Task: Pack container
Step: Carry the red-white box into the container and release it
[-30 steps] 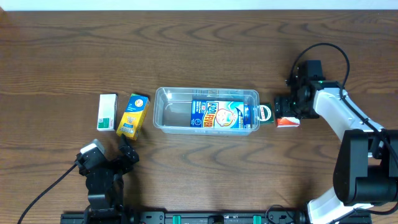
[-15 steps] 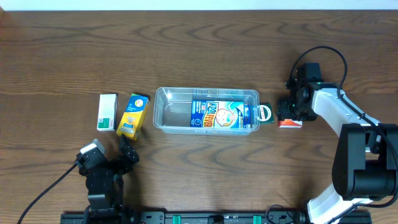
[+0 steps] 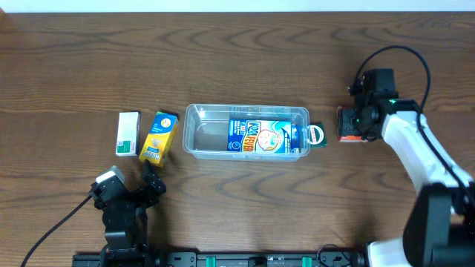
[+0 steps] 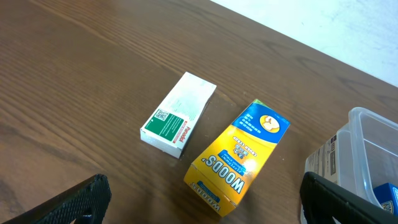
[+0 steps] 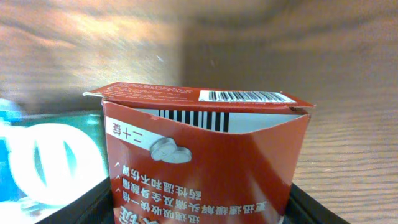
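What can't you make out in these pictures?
1. Right wrist: the bottom edge cuts off the red box; the green pack beside it is blurred.
2. Overhead: the right gripper covers part of the red box.
3. Left wrist: the container is cut off by the right edge.
4. Overhead: print on the white box is too small to read.

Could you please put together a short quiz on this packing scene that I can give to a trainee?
1. True or false: the clear rectangular plastic container already holds a blue-and-white printed box.
2. What is the right gripper holding? A) nothing; B) a red printed cardboard box; C) the container's rim.
3. How many small boxes lie ungripped to the left of the container?

Key: 1 true. 2 B. 3 two: the yellow carton and the white-and-green box.
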Robot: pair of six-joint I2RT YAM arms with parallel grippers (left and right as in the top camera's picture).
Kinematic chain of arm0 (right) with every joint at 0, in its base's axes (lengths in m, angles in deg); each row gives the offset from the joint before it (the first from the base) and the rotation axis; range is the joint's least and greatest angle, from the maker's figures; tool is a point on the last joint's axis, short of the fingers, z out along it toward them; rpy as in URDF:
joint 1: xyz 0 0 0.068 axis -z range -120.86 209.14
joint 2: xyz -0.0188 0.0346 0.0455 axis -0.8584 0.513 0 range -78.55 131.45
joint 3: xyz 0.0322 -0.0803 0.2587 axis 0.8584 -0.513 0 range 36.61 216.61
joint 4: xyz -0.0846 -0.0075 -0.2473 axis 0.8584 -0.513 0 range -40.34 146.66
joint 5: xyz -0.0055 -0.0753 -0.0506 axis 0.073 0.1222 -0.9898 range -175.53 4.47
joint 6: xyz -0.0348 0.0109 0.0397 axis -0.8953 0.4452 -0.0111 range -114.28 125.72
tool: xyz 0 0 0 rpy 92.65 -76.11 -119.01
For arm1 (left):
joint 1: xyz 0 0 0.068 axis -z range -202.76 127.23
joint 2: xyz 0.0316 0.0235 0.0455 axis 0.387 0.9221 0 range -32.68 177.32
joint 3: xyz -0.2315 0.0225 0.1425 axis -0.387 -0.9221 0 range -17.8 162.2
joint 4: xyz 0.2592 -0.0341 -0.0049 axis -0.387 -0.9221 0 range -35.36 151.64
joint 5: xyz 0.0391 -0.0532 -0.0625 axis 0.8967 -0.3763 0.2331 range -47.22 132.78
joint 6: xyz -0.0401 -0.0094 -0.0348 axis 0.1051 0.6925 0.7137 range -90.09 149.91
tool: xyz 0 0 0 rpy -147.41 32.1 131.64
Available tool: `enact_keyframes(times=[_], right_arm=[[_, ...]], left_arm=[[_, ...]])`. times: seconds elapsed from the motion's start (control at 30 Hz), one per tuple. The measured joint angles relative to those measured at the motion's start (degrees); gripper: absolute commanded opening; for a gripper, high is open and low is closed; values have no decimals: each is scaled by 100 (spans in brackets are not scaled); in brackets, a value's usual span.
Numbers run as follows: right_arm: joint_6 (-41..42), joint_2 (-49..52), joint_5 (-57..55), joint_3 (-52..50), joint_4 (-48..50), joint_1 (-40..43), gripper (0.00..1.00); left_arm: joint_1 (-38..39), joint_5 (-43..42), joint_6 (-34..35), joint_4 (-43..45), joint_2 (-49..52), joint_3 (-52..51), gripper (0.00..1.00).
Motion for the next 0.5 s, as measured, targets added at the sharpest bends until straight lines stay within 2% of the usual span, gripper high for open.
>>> enact_keyframes(times=[0.3, 0.5], right_arm=[[-367, -1460, 127, 122, 22, -1305, 60], [-1115, -1832, 151, 136, 225, -2485, 65]], left_arm=[[-2, 0, 0, 0, 0, 0, 98], [-2, 0, 0, 0, 0, 0, 98]])
